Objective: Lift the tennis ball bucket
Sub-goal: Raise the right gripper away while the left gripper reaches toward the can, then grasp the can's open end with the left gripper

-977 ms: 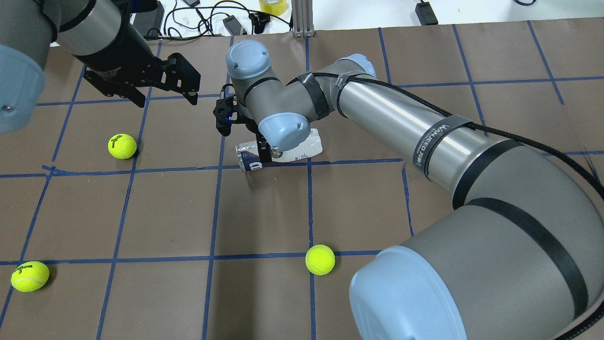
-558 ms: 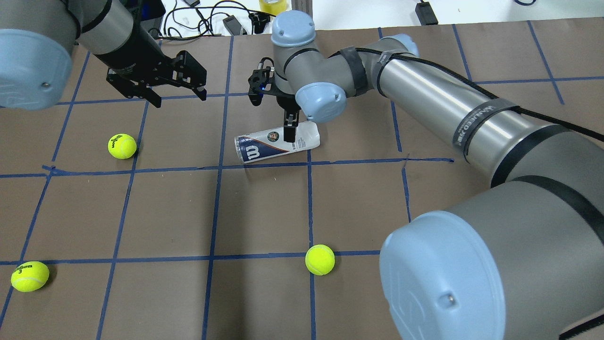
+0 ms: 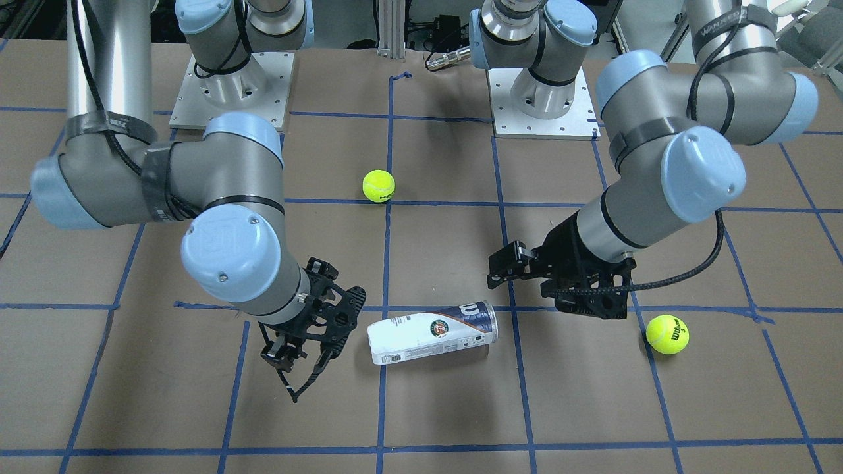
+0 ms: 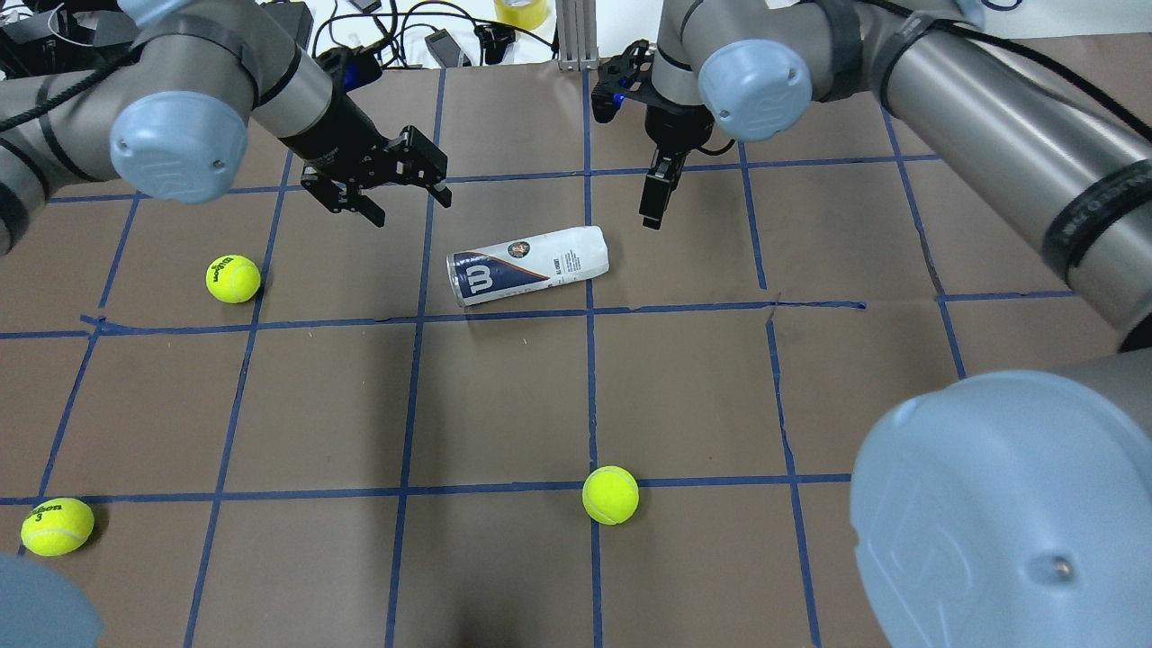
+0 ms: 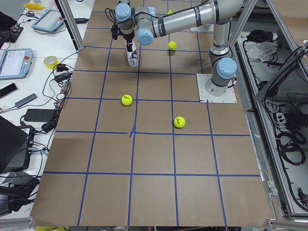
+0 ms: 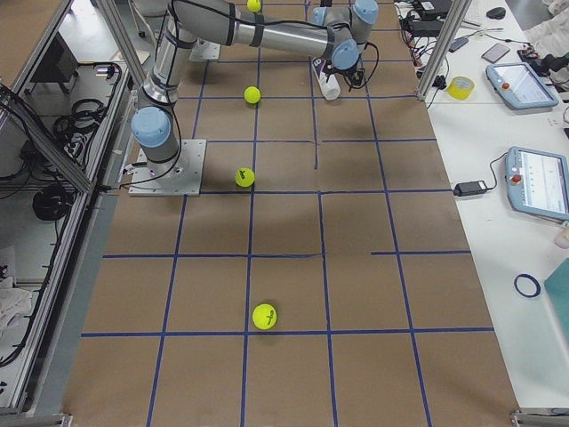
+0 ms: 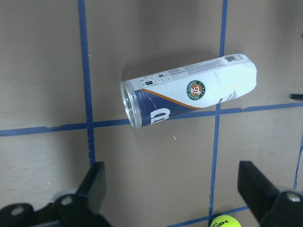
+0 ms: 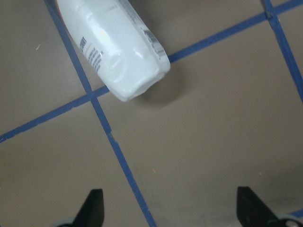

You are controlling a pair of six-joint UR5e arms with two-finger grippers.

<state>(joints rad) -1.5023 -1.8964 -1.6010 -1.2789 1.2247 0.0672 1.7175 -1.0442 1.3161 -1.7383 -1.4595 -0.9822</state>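
The tennis ball bucket [image 4: 528, 265] lies on its side on the brown table, free of both grippers. It is a clear tube with a white label, a navy band and a round emblem. It also shows in the front view [image 3: 431, 332] and the left wrist view [image 7: 189, 97]. Its white end shows in the right wrist view [image 8: 113, 52]. My left gripper [image 4: 407, 202] is open and empty, hovering beyond the tube's navy end; it also shows in the front view [image 3: 504, 270]. My right gripper [image 4: 652, 202] is open and empty, beyond the white end; it also shows in the front view [image 3: 290, 375].
Three yellow-green tennis balls lie loose: one at the left [image 4: 233, 279], one at the near left corner [image 4: 57, 526], one near the middle front [image 4: 610, 495]. Cables and a tape roll [image 4: 522, 11] lie past the table's far edge. Blue tape lines grid the table.
My right gripper has moved right, clear of the tube. My left gripper has moved right, closer to the tube's navy end. The tube lies fully uncovered.
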